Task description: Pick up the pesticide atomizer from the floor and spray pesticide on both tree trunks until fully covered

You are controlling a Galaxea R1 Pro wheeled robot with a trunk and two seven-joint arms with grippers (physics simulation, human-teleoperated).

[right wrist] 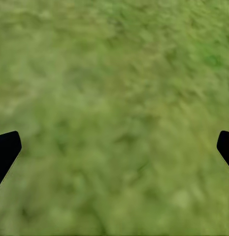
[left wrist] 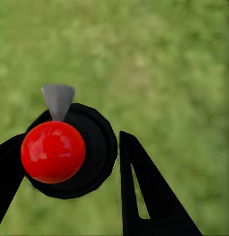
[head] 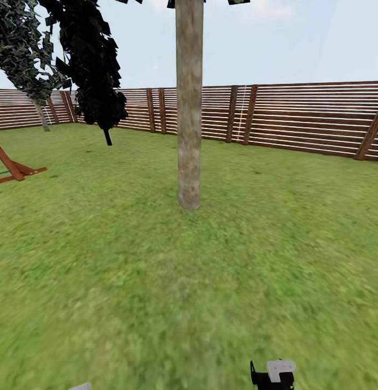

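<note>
A tree trunk (head: 189, 135), thick, pale and mottled, rises from the lawn straight ahead, a few metres off. My right gripper (head: 277, 374) shows at the head view's bottom edge, dark with a light grey part. In the left wrist view the atomizer (left wrist: 97, 147) is seen end-on as a round black body with a glossy red ball and a grey cone. My left gripper (left wrist: 70, 136) is shut on it, one dark finger (left wrist: 144, 196) against each side. My right gripper (right wrist: 114, 142) hangs open over bare grass, fingertips far apart.
Green lawn (head: 102, 271) stretches all around. A red-brown slat fence (head: 308, 116) closes the back. A narrow black cypress-like tree (head: 97, 70) stands at the left rear, with a leafier one behind it. A red-brown wooden frame (head: 13, 168) sits at the left edge.
</note>
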